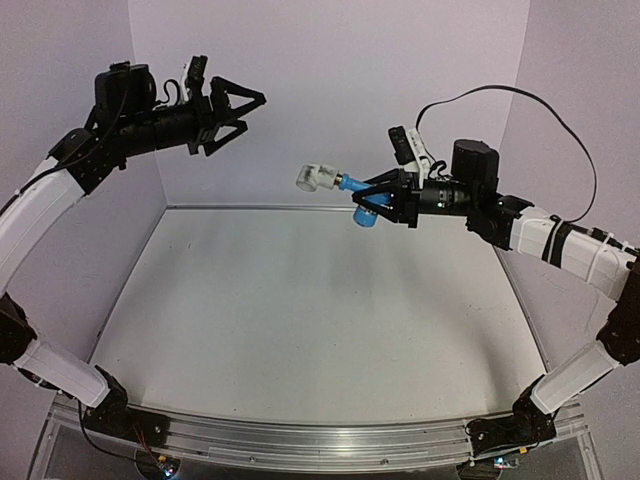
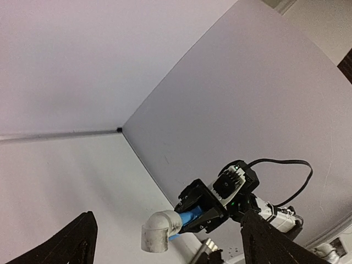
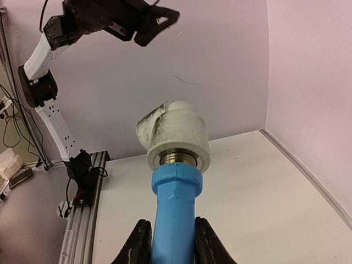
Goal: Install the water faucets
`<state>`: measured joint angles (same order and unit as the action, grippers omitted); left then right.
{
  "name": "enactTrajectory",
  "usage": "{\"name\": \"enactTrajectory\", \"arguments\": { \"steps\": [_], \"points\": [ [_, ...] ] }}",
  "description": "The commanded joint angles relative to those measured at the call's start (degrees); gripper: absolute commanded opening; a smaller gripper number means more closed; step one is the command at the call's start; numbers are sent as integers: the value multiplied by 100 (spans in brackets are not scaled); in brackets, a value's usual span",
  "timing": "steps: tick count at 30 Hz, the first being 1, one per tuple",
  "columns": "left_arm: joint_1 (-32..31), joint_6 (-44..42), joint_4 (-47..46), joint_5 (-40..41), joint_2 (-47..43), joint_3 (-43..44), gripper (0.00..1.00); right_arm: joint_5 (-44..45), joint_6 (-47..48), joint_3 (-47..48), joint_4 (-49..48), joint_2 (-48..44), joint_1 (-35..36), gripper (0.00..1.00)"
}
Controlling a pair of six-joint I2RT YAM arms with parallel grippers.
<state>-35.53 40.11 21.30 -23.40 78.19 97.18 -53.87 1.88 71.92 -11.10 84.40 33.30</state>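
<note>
Pinches bright-blue plastic tap (image 3: 176,214) between right fingers (image 3: 140,242), high above pale worktop (image 1: 320,320), short white pipe fitting (image 3: 177,137) on its silvery end. Holds left fingers (image 1: 245,99) spread, empty. Risks dropping both if grip slips.

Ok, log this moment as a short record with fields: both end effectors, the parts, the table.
left end effector: open, empty, raised, apart from the parts
right end effector: shut on tap
tap: blue, held in the air
fitting: white, on the tap's end, metal thread showing at the joint
table: white, below the held parts
</note>
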Motion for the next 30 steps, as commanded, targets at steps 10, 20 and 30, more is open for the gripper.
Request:
{"name": "enactTrajectory", "arguments": {
  "steps": [10, 20, 30],
  "points": [
    [-19, 680, -333, -2858, 1002, -30, 86, -500, 213, 405, -173, -135, 70, 0],
    [-250, 197, -354, -3363, 1534, 191, 75, -765, 94, 583, -175, 39, 125, 0],
    [-336, -987, -358, -3888, 1642, 277, 25, -902, -706, 865, -177, 427, 133, 0]
  ]
}}
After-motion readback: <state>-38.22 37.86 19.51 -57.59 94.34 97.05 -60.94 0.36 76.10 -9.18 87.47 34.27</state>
